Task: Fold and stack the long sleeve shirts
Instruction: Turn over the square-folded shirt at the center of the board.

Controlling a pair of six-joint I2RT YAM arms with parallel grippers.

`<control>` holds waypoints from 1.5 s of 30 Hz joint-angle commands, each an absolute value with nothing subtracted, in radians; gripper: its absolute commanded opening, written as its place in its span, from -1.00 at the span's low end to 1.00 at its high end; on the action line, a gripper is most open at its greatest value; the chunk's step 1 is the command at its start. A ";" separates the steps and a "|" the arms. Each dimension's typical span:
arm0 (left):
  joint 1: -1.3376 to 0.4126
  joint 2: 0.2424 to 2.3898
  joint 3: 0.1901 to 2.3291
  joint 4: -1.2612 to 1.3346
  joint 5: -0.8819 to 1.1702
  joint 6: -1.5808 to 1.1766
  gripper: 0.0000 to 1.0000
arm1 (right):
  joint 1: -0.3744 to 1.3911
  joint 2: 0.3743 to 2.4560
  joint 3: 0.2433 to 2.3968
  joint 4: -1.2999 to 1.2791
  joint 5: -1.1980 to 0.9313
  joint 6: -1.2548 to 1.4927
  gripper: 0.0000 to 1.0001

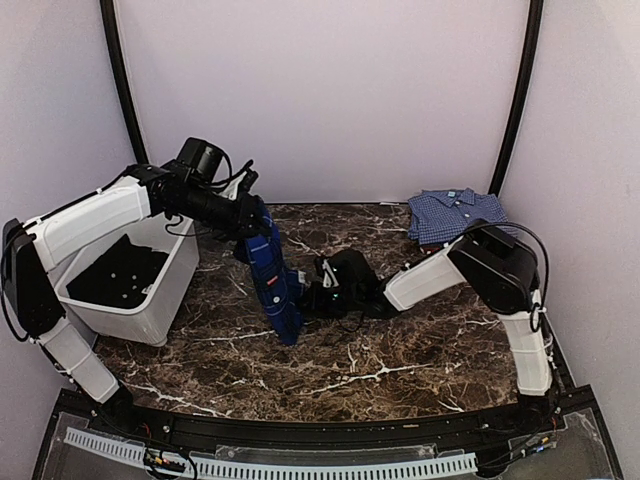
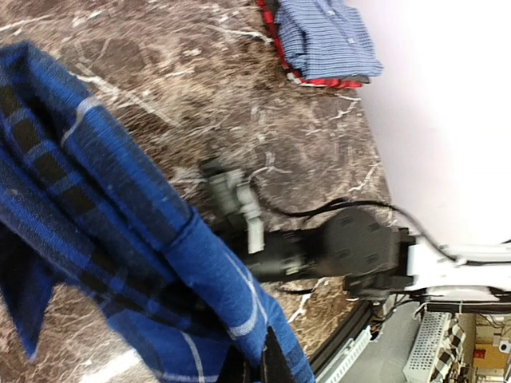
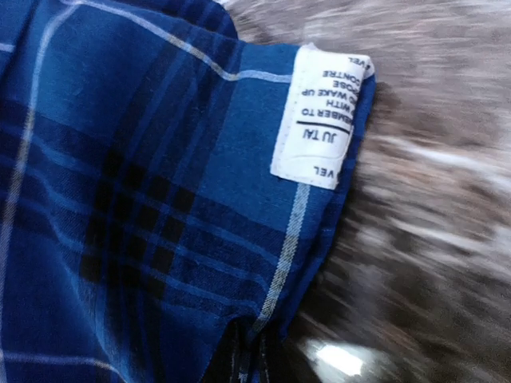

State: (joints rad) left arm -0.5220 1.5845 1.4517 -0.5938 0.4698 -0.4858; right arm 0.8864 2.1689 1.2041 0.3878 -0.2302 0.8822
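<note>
The deep-blue plaid shirt (image 1: pixel 277 280) hangs in a long bunched strip from my left gripper (image 1: pixel 256 216), which is shut on its top end above the table. My right gripper (image 1: pixel 312 296) is shut on the shirt's lower part near the tabletop. In the left wrist view the plaid shirt (image 2: pixel 104 239) fills the left side, pinched at my left gripper (image 2: pixel 263 367). In the right wrist view the plaid cloth (image 3: pixel 144 199) with a white care label (image 3: pixel 319 112) is pinched at my right gripper (image 3: pixel 251 359). The lighter blue fine-check shirt (image 1: pixel 450 213) lies folded at the back right, on a red shirt (image 2: pixel 307 80).
A white bin (image 1: pixel 135 280) with dark contents stands at the left of the marble table (image 1: pixel 400 350). The right arm (image 1: pixel 440 270) stretches low across the table's middle. Grey walls close the back and sides.
</note>
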 commanded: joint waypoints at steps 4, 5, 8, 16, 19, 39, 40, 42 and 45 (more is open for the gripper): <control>-0.573 1.651 1.549 -0.503 0.574 -0.513 -1.00 | 0.967 2.402 1.437 0.706 -0.358 1.095 -0.80; -0.580 1.658 1.551 -0.497 0.579 -0.515 -1.00 | 0.970 2.424 1.466 0.726 -0.376 1.108 -0.78; -0.587 1.682 1.553 -0.484 0.597 -0.518 -1.00 | 0.971 2.460 1.514 0.784 -0.420 1.137 -0.71; -0.589 1.669 1.518 -0.479 0.584 -0.516 -1.00 | 0.945 2.371 1.390 0.800 -0.371 1.121 -0.66; -0.589 1.662 1.506 -0.479 0.582 -0.515 -1.00 | 0.931 2.326 1.348 0.763 -0.347 1.103 -0.66; -0.763 1.827 1.525 -0.336 0.498 -0.604 -1.00 | 0.718 1.643 0.995 0.201 0.043 0.752 0.13; -0.787 1.863 1.543 -0.314 0.469 -0.614 -1.00 | 0.715 1.571 0.988 0.141 0.128 0.716 0.29; -0.860 1.976 1.627 -0.322 0.415 -0.637 -0.75 | 0.704 1.467 0.954 0.051 0.273 0.673 0.57; -0.942 2.139 1.826 -0.371 0.371 -0.643 -0.23 | 0.658 1.300 0.859 0.017 0.357 0.655 0.97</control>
State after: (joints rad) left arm -0.8516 2.0079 1.6642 -0.3649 0.4522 -0.6109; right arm 0.6914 1.4528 0.9543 0.1741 0.1257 0.7467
